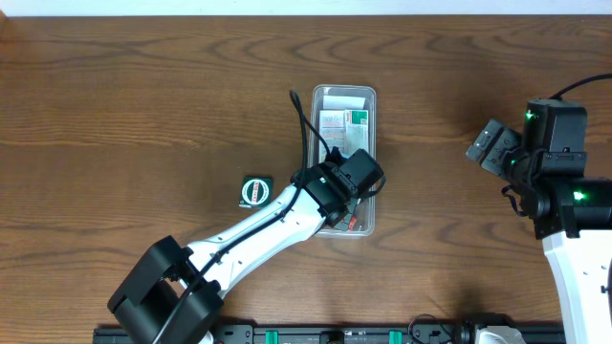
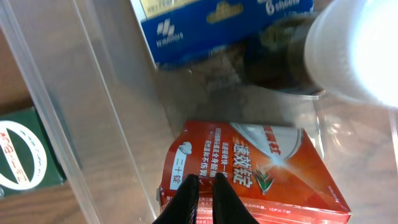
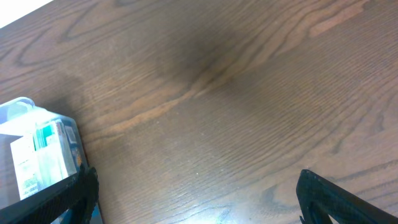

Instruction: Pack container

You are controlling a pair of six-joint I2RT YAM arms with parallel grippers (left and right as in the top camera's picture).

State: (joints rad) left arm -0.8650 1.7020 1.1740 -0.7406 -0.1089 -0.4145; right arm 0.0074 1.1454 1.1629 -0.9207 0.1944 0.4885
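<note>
Reaching in from the near-left corner of the overhead view, the white left arm [image 1: 258, 225] sets its black wrist over the near end of the long, clear plastic container [image 1: 372, 134]. The container stands mid-surface on the brown wooden surface [image 1: 143, 105]. That pose suits lowering or settling a carton inside. The wrist hides the near end's contents and its own pincer, and only pale cartons show at the far end. A small green box with a round white label [image 1: 255, 191] lies just left of the container, probably yet to be packed. The right pincer [image 1: 490, 146] hangs well off to the right, apparently out of the way.

In the left wrist view, the left pincer [image 2: 206, 180] has its black fingers pressed almost together, with only a slit between them. They sit above the near edge of a flat red cardboard box with white lettering [image 2: 255, 171] lying on the container floor. Nothing shows pinched between them, and I cannot tell whether the tips touch the box. A blue cardboard box [image 2: 211, 25] lies beyond, cut off by the frame. A blurred white round shape [image 2: 354, 50] and something dark under it are too soft to identify. The green box sits outside the clear wall.

In the right wrist view, the right pincer's fingers are spread wide over bare wood, empty. Only a rounded corner of the container, with pale cartons inside, shows at the left edge.
</note>
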